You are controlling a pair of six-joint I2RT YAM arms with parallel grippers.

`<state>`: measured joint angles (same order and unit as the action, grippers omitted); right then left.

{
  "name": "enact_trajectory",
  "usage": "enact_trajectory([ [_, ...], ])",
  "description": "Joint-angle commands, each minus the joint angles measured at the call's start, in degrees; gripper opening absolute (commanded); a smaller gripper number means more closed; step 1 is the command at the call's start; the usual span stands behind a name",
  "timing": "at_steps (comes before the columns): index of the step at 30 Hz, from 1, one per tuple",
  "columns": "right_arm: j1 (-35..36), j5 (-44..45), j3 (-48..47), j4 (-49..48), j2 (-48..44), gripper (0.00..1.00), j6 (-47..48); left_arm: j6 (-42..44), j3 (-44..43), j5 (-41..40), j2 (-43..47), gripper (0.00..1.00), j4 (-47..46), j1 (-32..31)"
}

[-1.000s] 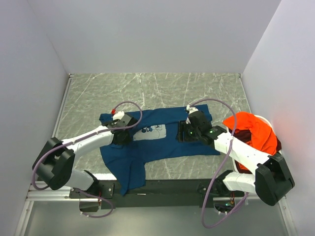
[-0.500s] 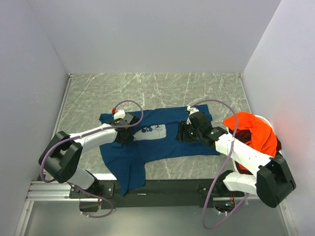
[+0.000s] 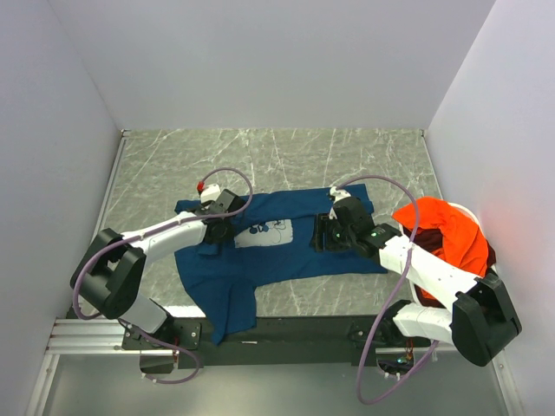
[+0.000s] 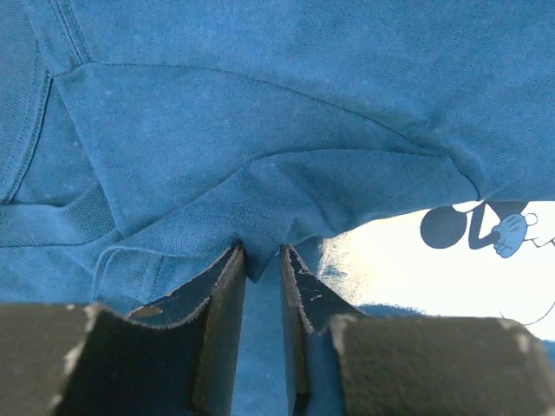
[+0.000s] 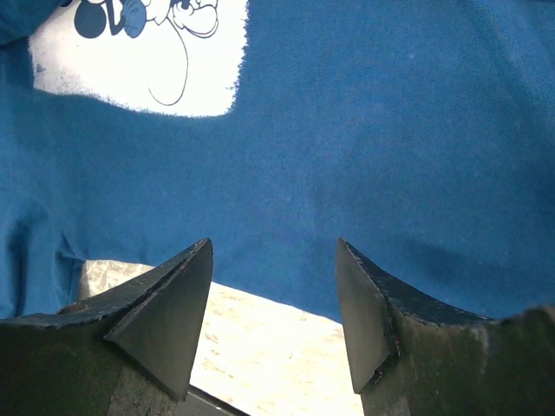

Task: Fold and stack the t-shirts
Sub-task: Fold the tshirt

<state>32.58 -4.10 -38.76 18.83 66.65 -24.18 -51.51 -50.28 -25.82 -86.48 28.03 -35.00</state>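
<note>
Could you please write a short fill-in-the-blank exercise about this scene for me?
The left tool is closing on the blue t-shirt; the right tool stands ____.
In the top view, the orange t-shirt lies to the ____ of the blue t-shirt.
The pale chest print shows a cartoon ____.
Missing words: open; right; mouse.

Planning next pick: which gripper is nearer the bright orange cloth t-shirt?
Right. The right gripper is over the navy blue cloth t-shirt, at its edge beside the orange t-shirt; the left gripper is closing on its opposite side.
</note>
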Motion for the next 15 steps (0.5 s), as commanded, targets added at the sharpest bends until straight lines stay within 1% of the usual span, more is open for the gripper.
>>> enact_trajectory([
  [1,-0.4,0.1,0.4,-1.4,-1.3,0.65,-0.1,1.8,-2.0,-0.7,0.0,0.28,-1.2,0.9],
  [4,-0.4,0.3,0.6,-1.3,-1.2,0.65,0.0,2.6,-3.2,0.2,-1.0,0.29,-1.8,1.9],
  [6,-0.4,0.3,0.7,-1.2,-1.2,0.65,-0.1,2.8,-4.3,0.9,-1.4,0.26,-1.6,1.9],
  [7,-0.4,0.3,0.7,-1.2,-1.3,0.65,-0.1,2.7,-4.7,1.3,-1.5,0.23,-1.4,1.9],
  [8,-0.4,0.3,0.7,-1.2,-1.3,0.65,-0.2,2.6,-5.1,2.0,-1.5,0.16,-1.1,1.9],
  [10,-0.4,0.4,0.7,-1.1,-1.7,0.65,-0.1,2.2,-6.0,2.9,-1.0,0.10,0.3,1.9],
  [11,-0.4,0.5,0.6,-1.0,-1.7,0.65,-0.2,1.9,-6.2,4.1,-0.3,0.05,1.0,1.9],
  [13,-0.4,0.5,0.5,-0.9,-1.9,0.65,-0.1,0.8,-6.2,5.6,0.7,0.01,2.5,1.9],
  [15,-0.5,0.4,0.4,-0.6,-1.7,0.65,0.0,-0.1,-5.3,8.7,2.4,0.01,3.2,1.9],
])
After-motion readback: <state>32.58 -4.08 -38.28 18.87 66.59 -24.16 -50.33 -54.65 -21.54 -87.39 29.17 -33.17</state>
